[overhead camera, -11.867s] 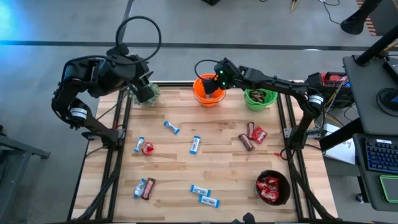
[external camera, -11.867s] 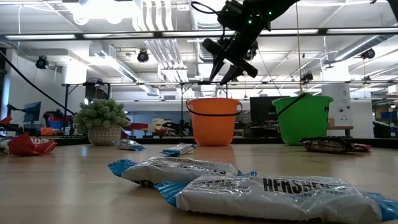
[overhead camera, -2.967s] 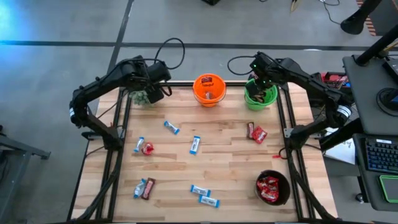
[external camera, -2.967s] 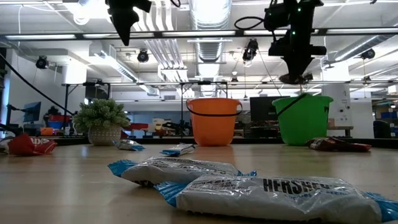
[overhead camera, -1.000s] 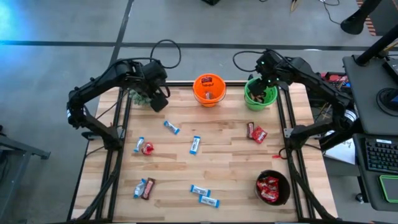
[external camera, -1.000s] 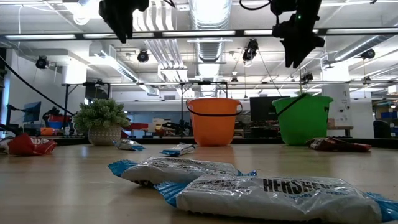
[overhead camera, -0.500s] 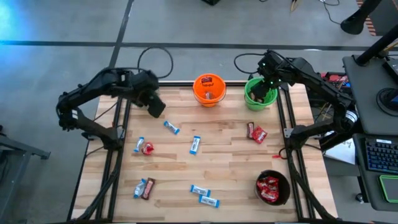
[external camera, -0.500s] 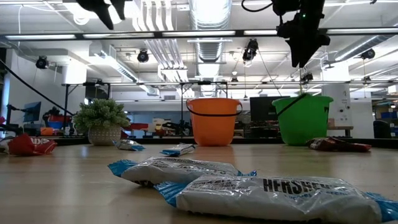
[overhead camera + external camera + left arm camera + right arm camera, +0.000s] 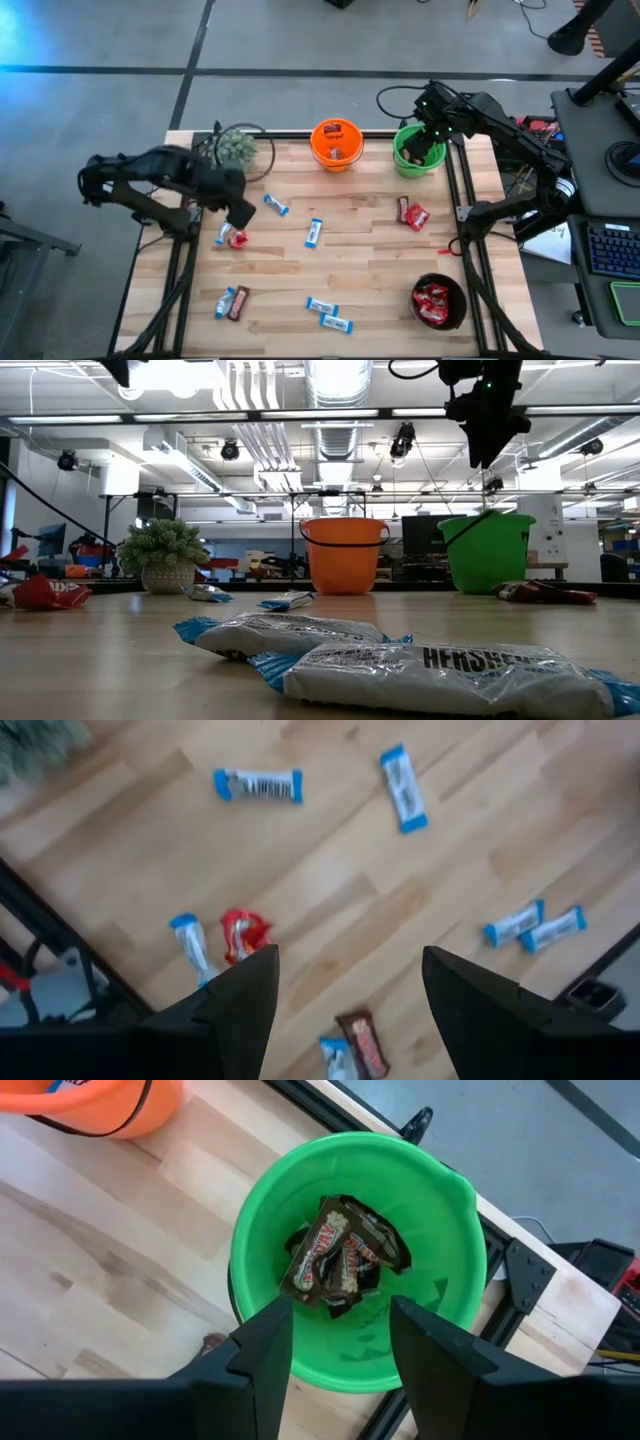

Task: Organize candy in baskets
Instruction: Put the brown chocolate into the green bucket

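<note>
My left gripper (image 9: 238, 214) hangs over the left part of the pale wooden tabletop (image 9: 350, 260), its jaws partly open with nothing between them. On the left in the left wrist view lie a red crinkly packet (image 9: 243, 934) touching a blue-and-white bar (image 9: 192, 942); in the high view that pair sits just beside the gripper. Behind it, at the far left corner, stands the bushy green potted plant (image 9: 234, 147).

Moving right, two more blue-and-white bars (image 9: 276, 205) (image 9: 314, 233) lie apart near the middle, a blue-and-white bar with a dark brown bar (image 9: 238, 302) lies near the front left, and two blue-and-white bars (image 9: 329, 314) lie side by side at the front centre.

At the far edge sits the round orange plastic basket (image 9: 335, 145), with candy inside (I cannot tell which kind). Right of it is the bright green round basket (image 9: 360, 1260), holding dark brown bars (image 9: 343, 1255). My right gripper (image 9: 340, 1342) hovers directly above it, jaws partly open and holding nothing.

Nearer the right side lie a dark brown bar and a red packet (image 9: 413, 214) touching. At the front right corner the black round basket (image 9: 439, 301) holds red packets.
</note>
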You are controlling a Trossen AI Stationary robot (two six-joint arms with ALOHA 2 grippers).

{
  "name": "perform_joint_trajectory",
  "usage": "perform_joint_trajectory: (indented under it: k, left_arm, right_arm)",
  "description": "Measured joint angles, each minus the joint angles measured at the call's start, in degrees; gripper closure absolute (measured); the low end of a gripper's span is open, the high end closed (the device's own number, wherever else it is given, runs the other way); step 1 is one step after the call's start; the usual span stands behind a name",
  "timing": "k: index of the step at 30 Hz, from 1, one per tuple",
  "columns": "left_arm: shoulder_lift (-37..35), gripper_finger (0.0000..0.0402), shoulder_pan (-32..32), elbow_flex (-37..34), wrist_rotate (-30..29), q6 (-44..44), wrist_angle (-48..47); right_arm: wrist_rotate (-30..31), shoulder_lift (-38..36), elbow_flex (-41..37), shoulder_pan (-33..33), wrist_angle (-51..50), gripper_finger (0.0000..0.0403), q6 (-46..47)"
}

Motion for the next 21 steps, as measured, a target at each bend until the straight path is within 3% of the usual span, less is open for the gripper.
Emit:
perform_joint_trajectory:
  k: [9,13,21]
  left_arm:
    - [0.24,0.0173,-8.23,-9.85,-0.04,-11.16,0.00]
    - [0.26,0.0173,-10.72,-13.97,3.41,-15.18,0.60]
    - [0.37,0.0173,-15.13,-15.81,5.66,-19.54,5.34]
  right_arm:
    - [-0.02,-0.01,0.00,0.00,-0.02,0.0250,-0.09]
    - [-0.02,0.00,0.00,0.00,-0.02,0.0254,0.10]
    - [-0.06,0.00,0.00,0.67,-0.24,0.0252,3.64]
